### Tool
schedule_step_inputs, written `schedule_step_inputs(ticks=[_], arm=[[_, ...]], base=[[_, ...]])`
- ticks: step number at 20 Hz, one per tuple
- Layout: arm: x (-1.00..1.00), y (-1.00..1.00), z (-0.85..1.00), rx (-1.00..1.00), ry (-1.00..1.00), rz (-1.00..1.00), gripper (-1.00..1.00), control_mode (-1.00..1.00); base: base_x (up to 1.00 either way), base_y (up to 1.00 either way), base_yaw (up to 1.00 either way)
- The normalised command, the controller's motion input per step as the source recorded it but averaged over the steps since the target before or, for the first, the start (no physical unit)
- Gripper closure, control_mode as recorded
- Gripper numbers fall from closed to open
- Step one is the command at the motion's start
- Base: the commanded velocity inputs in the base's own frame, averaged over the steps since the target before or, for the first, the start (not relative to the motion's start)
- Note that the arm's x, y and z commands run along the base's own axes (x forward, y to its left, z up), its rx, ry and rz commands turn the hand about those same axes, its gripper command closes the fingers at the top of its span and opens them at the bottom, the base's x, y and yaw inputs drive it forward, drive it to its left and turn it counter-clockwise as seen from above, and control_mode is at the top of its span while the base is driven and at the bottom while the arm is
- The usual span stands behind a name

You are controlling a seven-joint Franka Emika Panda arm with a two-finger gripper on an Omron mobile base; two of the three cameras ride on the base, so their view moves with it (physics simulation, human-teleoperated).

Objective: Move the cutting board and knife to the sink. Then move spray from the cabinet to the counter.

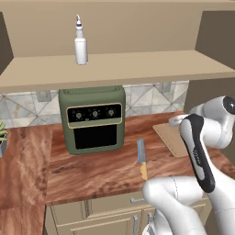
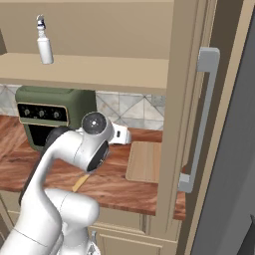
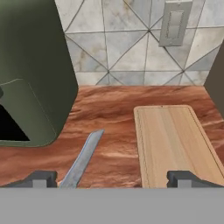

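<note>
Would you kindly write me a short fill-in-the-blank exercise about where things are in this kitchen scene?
1. The spray stands upright on the shelf of the ____.
2. The knife lies flat on the counter, between the green oven and the ____.
3. The knife's handle is yellow-orange and its blade is ____.
4. The gripper has its jaws ____, holding nothing.

Missing words: cabinet; cutting board; grey-blue; open

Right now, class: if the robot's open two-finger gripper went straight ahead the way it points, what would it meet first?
Probably the glossy red-brown wood-grain counter, in the bare strip between the grey-blue knife blade and the light tan wooden cutting board. The gripper looks angled downward, though depth is uncertain.
</note>
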Motion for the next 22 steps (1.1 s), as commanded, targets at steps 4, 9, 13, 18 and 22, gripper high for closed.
schedule_step_inputs(ticks=[4,9,13,18,22], arm=[[0.41,0.0,-0.31,0.0,-0.07,0.07,-1.0,-1.0],[0.5,-0.01,-0.09,0.0,0.01,0.02,-1.0,-1.0],[0.58,0.0,-0.04,0.0,0.09,0.0,-1.0,-1.0],[0.44,0.0,-0.08,0.0,-0.01,0.0,-1.0,-1.0],[0.35,0.0,-0.29,0.0,-0.02,0.0,-1.0,-1.0]], base=[[0.0,0.0,0.0],[0.0,0.0,0.0],[0.0,0.0,0.0],[0.0,0.0,0.0],[0.0,0.0,0.0]])
